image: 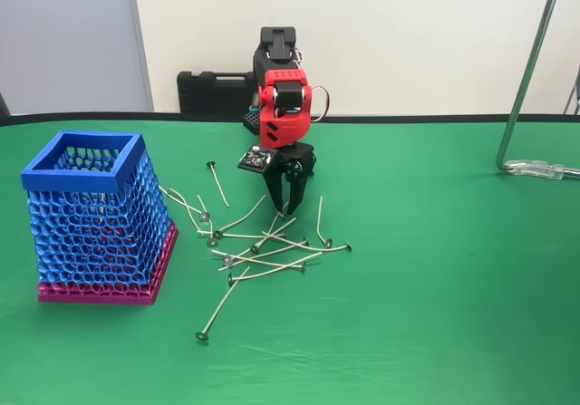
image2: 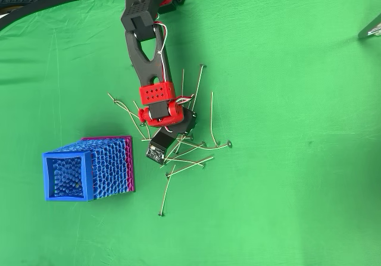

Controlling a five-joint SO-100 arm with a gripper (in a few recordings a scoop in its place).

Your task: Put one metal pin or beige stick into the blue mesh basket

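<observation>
**Pins scattered under the pincer, basket off to the side**

Pins (image: 263, 253): a loose heap of thin pale sticks with tiny dark heads, lying flat and crossed on the green table (image: 453, 314). In the overhead view the same heap (image2: 189, 153) spreads out from beneath the arm's wrist.

Gripper (image: 286, 207): pointing straight down, black fingers tapering to tips that meet the upper edge of the heap. Fingers stand slightly parted near the tips in the fixed view; whether a pin is caught between them, cannot tell. Overhead, the gripper's black body shows beyond the red wrist block.

Nearest pins: several cross just below and to the left of the tips in the fixed view. One upright-looking pin (image: 320, 221) lies just to the right of the tips. One stray (image: 217, 307) lies apart, toward the near edge.

Blue mesh basket (image: 86, 174): upright on its magenta base, left of the heap in the fixed view, well apart from the gripper. Overhead, its rim (image2: 66, 155) sits lower left of the arm.
</observation>
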